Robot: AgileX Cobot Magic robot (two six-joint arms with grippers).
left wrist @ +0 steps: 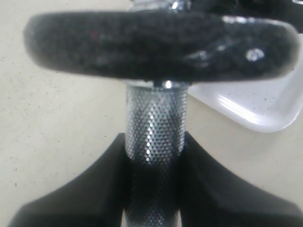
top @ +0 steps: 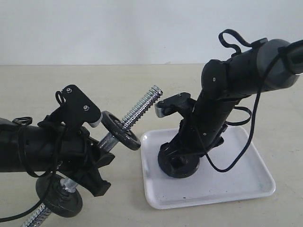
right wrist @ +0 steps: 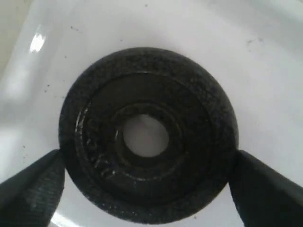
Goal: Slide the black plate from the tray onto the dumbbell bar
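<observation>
Grips the dumbbell bar [top: 137, 113] by its knurled middle in the left end effector [top: 97, 156], fingers [left wrist: 85, 198] pressed to either side of the chrome, and tilts it over the tabletop [top: 118, 80], threaded tip up toward the tray [top: 236, 175], one black disc [top: 121, 131] just above the grip and a second disc [top: 59, 195] at the low end. Reaches down into the tray's left part with the right end effector [top: 180, 163] and pinches the black plate [right wrist: 189, 109] across its rim, a finger [right wrist: 28, 194] on each opposite edge. Has the plate lying in the white tray, hub ring up, white showing through its hole, apart from the bar's free tip.
</observation>
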